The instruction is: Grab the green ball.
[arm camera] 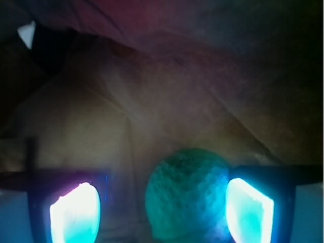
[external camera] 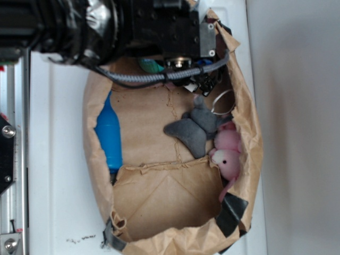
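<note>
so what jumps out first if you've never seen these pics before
In the wrist view, the green ball fills the lower middle, sitting between the gripper's two glowing fingers, closer to the right one, with a gap on the left. In the exterior view, a crumpled brown paper bag lies open on the white surface, with a blue bottle along its left wall and a grey plush and pink plush on the right.

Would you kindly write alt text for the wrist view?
A green ball sits between the open gripper's two glowing fingers, closer to the right-hand one in the picture. Crumpled brown paper fills the dim background.
</note>
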Controlling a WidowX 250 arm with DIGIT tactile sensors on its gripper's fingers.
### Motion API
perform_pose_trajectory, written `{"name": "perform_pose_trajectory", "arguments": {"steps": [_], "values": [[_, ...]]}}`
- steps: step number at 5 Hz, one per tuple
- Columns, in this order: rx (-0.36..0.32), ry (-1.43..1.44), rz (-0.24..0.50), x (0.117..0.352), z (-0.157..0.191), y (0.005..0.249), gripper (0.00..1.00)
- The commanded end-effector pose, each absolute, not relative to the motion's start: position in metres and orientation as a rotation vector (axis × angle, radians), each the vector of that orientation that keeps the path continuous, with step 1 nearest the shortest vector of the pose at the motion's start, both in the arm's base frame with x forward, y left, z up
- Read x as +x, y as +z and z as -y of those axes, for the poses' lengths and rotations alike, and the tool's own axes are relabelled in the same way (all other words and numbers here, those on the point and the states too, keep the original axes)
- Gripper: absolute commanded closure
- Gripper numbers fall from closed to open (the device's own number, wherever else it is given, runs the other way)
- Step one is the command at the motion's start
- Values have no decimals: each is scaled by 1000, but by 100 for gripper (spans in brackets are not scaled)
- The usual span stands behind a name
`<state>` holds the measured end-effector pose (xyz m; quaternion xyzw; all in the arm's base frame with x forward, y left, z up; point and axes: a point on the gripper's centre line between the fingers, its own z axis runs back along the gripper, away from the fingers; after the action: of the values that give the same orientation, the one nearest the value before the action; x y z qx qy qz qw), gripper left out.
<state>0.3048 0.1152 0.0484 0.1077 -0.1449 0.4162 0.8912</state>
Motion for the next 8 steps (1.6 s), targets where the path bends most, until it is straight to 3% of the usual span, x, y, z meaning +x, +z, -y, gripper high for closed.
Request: {"name": "perform_pose_trajectory", "arguments": {"steps": [1, 2, 4, 5, 6, 8], "values": [[171, 855, 311, 305, -113, 67, 100], [106, 845, 286, 306, -114, 86, 100], [78, 776, 396, 303, -100, 120, 100], [60, 767, 412, 299, -99, 130, 100], [51, 750, 407, 296, -104, 134, 0], [13, 746, 424, 272, -128, 111, 0]]}}
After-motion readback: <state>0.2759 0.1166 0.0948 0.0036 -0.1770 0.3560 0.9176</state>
